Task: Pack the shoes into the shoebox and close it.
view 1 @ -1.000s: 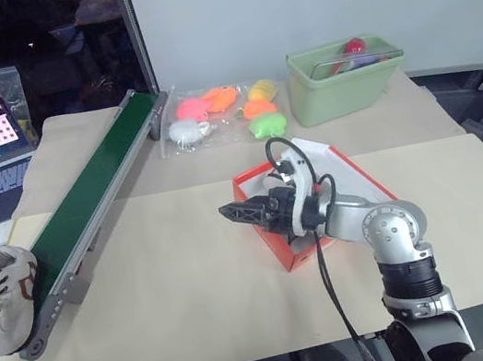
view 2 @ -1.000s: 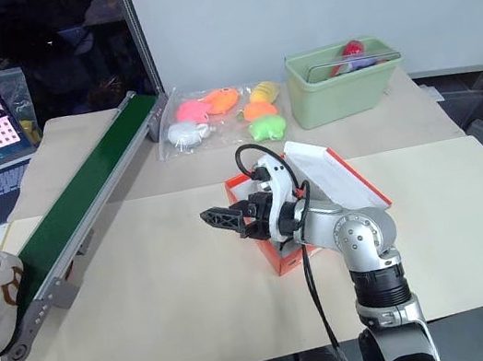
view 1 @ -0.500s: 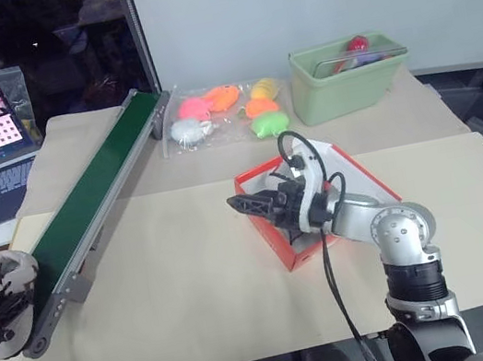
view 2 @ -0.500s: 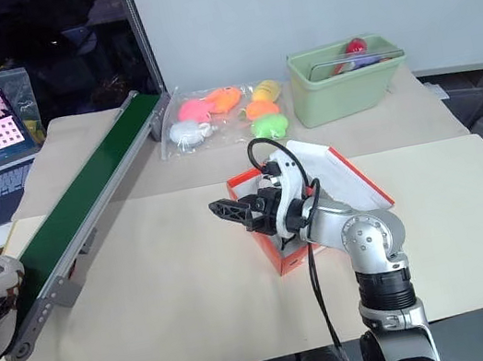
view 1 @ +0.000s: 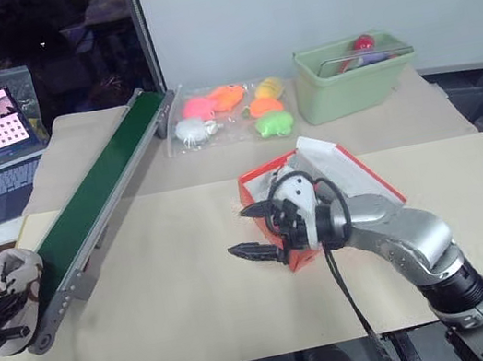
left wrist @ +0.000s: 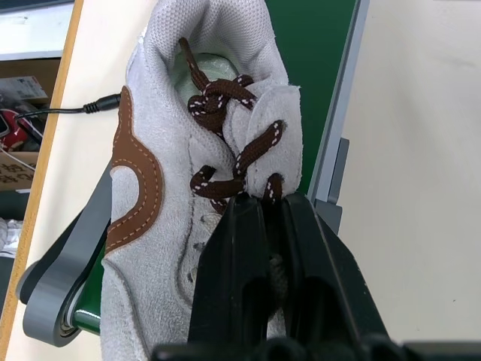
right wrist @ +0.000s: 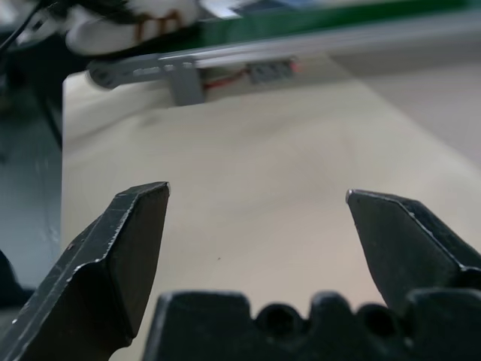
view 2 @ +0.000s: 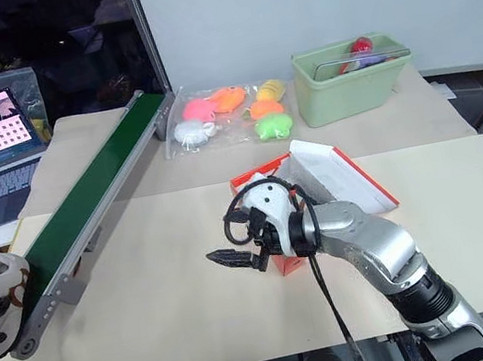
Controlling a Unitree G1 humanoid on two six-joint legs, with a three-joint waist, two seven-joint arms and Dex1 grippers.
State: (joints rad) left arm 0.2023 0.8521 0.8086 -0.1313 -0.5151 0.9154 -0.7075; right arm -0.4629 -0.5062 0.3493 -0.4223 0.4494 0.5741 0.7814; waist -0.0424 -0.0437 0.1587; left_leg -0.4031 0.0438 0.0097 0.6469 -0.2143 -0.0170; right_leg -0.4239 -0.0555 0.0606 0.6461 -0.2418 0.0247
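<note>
While one shoe [left wrist: 203,150] shows at the near end of the green conveyor [view 1: 98,192], at the table's left edge, its toe is cut off in the left wrist view. One shoebox [view 1: 266,185] sits mid-table, lid [view 1: 342,167] up, inside partly hidden by the right arm. Left gripper [left wrist: 263,214] is clamped shut on the shoe's laced top. Right gripper [right wrist: 255,226] hangs wide apart, empty, over the table [view 1: 194,282] just left of the shoebox
</note>
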